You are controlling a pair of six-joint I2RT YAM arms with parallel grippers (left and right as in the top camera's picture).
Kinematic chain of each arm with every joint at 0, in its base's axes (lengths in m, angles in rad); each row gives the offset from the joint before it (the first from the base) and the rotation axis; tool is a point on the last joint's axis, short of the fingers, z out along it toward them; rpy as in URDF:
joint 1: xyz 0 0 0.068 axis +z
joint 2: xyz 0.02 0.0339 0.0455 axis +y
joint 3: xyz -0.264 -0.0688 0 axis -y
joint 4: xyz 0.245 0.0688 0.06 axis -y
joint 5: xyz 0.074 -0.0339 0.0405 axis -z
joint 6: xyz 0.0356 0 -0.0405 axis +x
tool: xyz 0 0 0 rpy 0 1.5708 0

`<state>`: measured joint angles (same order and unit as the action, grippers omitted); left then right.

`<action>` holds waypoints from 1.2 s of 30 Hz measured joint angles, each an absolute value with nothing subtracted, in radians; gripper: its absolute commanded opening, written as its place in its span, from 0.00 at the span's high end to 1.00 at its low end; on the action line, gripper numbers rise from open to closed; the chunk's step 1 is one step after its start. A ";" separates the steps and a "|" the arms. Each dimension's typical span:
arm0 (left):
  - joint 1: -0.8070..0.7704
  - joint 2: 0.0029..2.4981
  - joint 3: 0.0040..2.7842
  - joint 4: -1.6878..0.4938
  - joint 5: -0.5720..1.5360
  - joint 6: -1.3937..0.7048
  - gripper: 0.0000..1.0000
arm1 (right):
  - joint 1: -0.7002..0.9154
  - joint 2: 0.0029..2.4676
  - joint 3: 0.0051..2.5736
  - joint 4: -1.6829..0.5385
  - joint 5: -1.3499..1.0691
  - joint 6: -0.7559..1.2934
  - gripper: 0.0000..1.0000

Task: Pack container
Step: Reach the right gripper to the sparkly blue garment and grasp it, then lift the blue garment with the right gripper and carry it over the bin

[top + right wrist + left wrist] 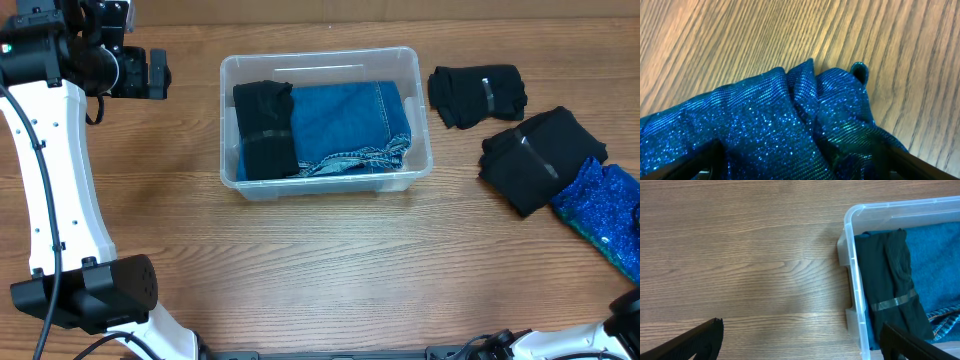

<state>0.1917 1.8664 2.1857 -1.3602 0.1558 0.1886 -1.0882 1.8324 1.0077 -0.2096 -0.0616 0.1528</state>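
Left pincer (800, 330) near container (854, 270)

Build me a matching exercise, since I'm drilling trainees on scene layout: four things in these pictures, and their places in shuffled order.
Things:
1. denim
2. banded black bundle
3. sparkly blue fabric
4. left gripper

Places:
A. in the container, at its left end
B. on the table, at its right edge
C. over bare table, left of the container
D. in the container, filling its middle and right

Pairs: 1-D, 2-A, 3-B, 4-C.
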 measured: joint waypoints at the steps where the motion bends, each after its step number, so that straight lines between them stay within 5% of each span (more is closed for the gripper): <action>1: 0.192 1.866 2.186 -1.360 0.156 0.189 0.00 | -1.094 1.836 1.008 -0.207 -0.066 0.153 0.25; 3: 0.192 1.866 2.186 -1.361 0.156 0.189 0.00 | -1.109 1.842 1.008 -0.206 -0.075 0.156 0.52; 14: 0.192 1.866 2.186 -1.360 0.156 0.189 0.00 | -1.119 1.842 1.010 -0.251 -0.161 0.211 0.96; 36: 0.192 1.866 2.186 -1.360 0.156 0.189 0.00 | -1.090 1.781 1.722 -0.785 -0.923 0.394 0.96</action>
